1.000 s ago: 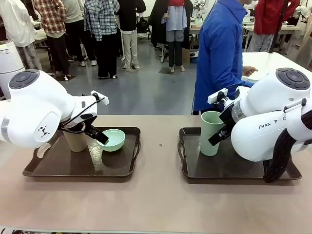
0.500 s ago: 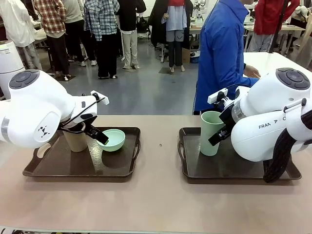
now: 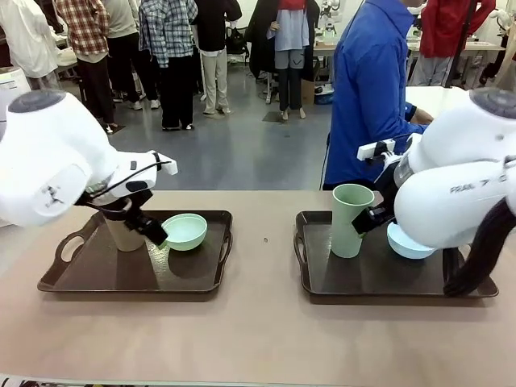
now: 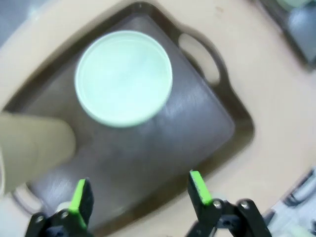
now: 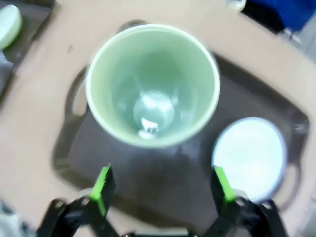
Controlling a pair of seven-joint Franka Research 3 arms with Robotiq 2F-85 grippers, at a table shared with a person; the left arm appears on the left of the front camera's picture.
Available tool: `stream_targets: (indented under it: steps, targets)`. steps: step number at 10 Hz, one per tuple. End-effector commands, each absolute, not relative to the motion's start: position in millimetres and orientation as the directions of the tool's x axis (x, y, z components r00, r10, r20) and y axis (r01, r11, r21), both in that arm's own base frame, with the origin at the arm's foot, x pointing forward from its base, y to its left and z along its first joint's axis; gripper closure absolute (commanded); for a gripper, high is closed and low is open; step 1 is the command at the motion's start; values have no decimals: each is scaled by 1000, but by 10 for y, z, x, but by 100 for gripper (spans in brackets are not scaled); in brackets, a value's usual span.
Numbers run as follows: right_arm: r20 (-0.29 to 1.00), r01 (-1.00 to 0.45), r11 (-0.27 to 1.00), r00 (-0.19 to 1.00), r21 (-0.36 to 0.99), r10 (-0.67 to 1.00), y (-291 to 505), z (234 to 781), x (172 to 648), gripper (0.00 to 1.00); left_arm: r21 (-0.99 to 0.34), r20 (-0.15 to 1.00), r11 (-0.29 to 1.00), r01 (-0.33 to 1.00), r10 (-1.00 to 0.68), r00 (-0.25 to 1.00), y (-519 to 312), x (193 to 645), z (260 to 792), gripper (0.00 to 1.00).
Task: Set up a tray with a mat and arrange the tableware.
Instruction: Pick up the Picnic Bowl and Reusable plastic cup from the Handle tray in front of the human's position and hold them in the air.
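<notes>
A beige table [image 3: 258, 339] is running across a busy hall. A person in a blue jacket [image 3: 371, 97] is standing at its far edge, and other people are gathering on the grey floor behind. Two dark brown trays are sitting on the table, well apart: the left tray [image 3: 105, 274] and the right tray [image 3: 363, 278].

Both wrist views are coming through blurred. The tan cup [image 3: 122, 235] is standing upright on the left tray. The left arm's fingers are partly hiding it in the front view, and the picture edge is cutting it off in the left wrist view. The light blue bowl [image 3: 405, 244] is half disappearing behind the right arm's white housing.

The left gripper [image 4: 138, 185] is hanging above the left tray with its jaws spread, gripping nothing. The mint green bowl [image 4: 123, 76] is lying at its twelve o'clock and the tan cup at its ten. The right gripper [image 5: 161, 175] is hovering likewise released. The sage green cup [image 5: 153, 84] is standing upright at its twelve o'clock, beyond the fingertips, and the light blue bowl is sitting at its three o'clock on the same tray.
</notes>
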State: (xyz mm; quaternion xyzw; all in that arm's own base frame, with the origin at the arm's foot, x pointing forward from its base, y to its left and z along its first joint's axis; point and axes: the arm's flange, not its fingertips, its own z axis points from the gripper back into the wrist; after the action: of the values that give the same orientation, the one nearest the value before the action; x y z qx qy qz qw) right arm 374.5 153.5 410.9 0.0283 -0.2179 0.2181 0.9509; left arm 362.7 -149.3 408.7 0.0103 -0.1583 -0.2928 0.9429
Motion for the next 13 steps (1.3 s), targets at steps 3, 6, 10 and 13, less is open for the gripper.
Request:
stream_targets:
  steps: [3, 6, 10, 13]
  targets:
    - [199, -292, 954, 933, -75, 301, 1006, 4176, 2297, 0, 47, 154, 823, 566, -565, 810, -1358, 2781, 4615, 0]
    - [179, -220, 960, 952, -173, 250, 848, 4205, 1872, 0, 91, 276, 853, 514, -517, 810, -1291, 2517, 4909, 0]
    - [146, -284, 956, 945, -73, 292, 1204, 4801, 2769, 0, 53, 173, 825, 562, -562, 809, -1393, 2747, 4875, 0]
    - [140, -272, 958, 949, -91, 282, 1210, 4809, 2730, 0, 48, 166, 828, 558, -557, 813, -1397, 2740, 4864, 0]
